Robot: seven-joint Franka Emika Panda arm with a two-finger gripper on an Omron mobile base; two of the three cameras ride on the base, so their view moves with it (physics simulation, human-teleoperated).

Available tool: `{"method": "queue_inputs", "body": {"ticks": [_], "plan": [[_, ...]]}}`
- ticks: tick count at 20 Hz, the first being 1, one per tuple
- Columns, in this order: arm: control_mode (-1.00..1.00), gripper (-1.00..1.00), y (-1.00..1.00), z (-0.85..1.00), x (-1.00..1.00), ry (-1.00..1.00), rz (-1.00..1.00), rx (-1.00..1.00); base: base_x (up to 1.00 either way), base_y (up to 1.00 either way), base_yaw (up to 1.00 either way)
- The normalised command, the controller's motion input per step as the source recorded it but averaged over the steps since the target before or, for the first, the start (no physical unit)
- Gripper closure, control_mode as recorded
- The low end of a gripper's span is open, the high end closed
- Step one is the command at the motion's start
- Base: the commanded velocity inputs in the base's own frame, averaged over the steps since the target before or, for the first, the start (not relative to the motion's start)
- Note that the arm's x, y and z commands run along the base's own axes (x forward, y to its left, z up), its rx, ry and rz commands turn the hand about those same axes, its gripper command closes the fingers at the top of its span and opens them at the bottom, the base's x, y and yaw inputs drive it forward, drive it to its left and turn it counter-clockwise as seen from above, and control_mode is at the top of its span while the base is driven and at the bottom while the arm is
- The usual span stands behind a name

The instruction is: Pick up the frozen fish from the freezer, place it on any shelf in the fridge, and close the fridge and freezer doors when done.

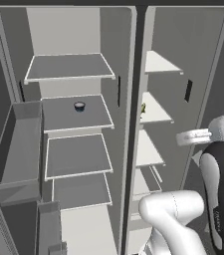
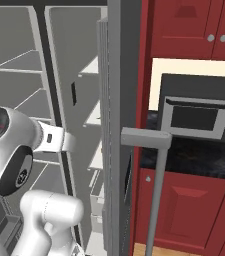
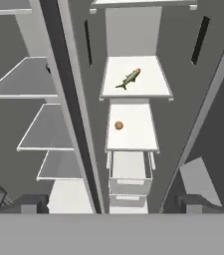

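Clearly, both compartments are laid open: the fridge [image 1: 73, 144] takes the left and centre of the left base view with its broad grey shelves, the freezer [image 1: 156, 109] the narrower column just right of the dark dividing post. In the hand view the frozen fish [image 3: 129, 78] is seen lying diagonally on an upper white shelf, near the frame's upper centre, well inside the shelf edges, with bare shelf all round it. A small orange ball [image 3: 118, 125] sits on the shelf below (left of its middle). The gripper [image 3: 111, 209] is held wide open at the bottom of that view, nothing between its jaws, apart from the shelves. A dark cup [image 1: 79, 106] rests on a fridge shelf.
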Motion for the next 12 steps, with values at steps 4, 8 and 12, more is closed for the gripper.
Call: {"method": "queue_inputs", "body": {"ticks": [4, 8, 12], "plan": [[-1.00, -1.00, -0.46, 0.44, -0.15, -0.30, -0.10, 0.07, 0.00, 0.00, 0.00], [-1.00, -1.00, -0.34, 0.35, 0.00, -0.06, -0.11, 0.17, 0.00, 0.00, 0.00], [-1.00, -1.00, -0.18, 0.10, 0.07, 0.03, -0.10, 0.39, 0.00, 0.00, 0.00]]}}
